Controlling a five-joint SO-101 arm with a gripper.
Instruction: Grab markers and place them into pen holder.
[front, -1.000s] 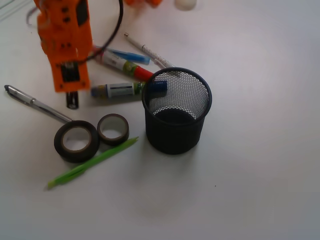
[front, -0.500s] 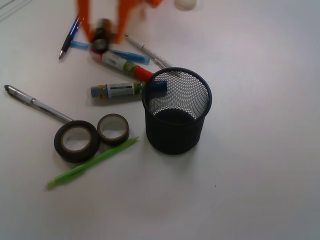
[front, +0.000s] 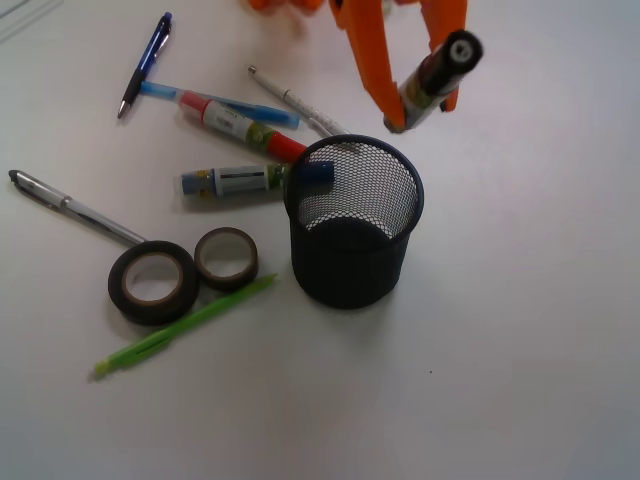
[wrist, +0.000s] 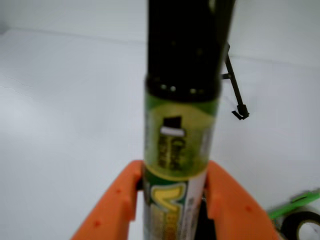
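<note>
black wire-mesh pen holder (front: 353, 225); glossy-labelled marker (wrist: 181, 140) in matt orange plastic pincer (wrist: 172, 210).

The orange plastic gripper (front: 415, 95) hung in the air at the twelve o'clock edge of the front view, reaching in from the top of the frame, with the rest of the arm out of sight. Its two long fingers (front: 365, 60) pointed down toward six o'clock and angled slightly apart. They were clamped on the black-capped marker with the green-yellow label (front: 437, 72), which sat tilted between them, cap end up toward one o'clock. In the wrist view the orange gripper (wrist: 172, 197) pressed both sides of the marker's labelled barrel (wrist: 177, 150), each finger touching it, low in the frame at six o'clock.
</note>
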